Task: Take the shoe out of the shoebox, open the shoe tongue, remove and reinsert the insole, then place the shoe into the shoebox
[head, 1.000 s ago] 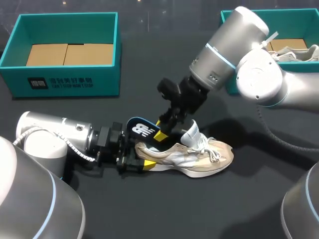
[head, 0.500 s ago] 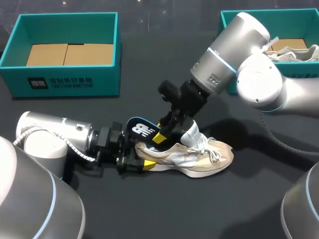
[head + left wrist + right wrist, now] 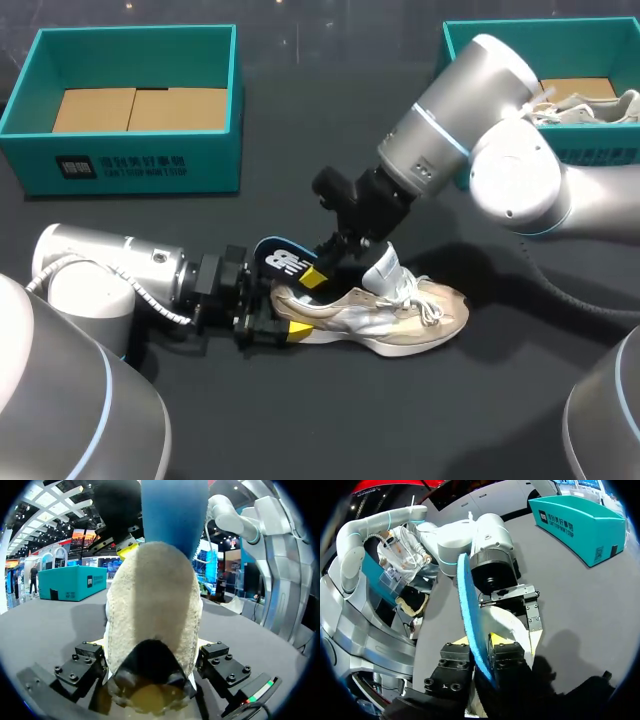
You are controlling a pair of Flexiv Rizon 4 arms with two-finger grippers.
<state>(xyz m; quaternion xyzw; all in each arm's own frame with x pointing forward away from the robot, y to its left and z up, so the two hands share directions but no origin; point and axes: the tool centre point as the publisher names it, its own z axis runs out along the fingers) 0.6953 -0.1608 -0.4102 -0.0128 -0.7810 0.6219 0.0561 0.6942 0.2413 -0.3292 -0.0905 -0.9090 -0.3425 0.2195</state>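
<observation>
A beige sneaker (image 3: 400,315) stands upright on the black table, toe to the right. My left gripper (image 3: 275,325) holds its heel (image 3: 150,630) from both sides, low to the table. A blue insole (image 3: 283,260) sticks up out of the heel opening. My right gripper (image 3: 318,272) comes down from the upper right and is shut on the insole's edge. In the right wrist view the insole (image 3: 470,620) stands clamped between the fingers of that gripper (image 3: 482,652), with the shoe (image 3: 505,622) and my left gripper (image 3: 520,597) just beyond.
A teal shoebox (image 3: 135,35) with a cardboard floor stands at the back left. A second teal box (image 3: 600,155) at the back right holds another pale shoe (image 3: 590,105). My right arm's elbow hangs in front of that box.
My right gripper has closed its fingers on the insole and shifted slightly down and left. The left gripper and the shoe have stayed put.
</observation>
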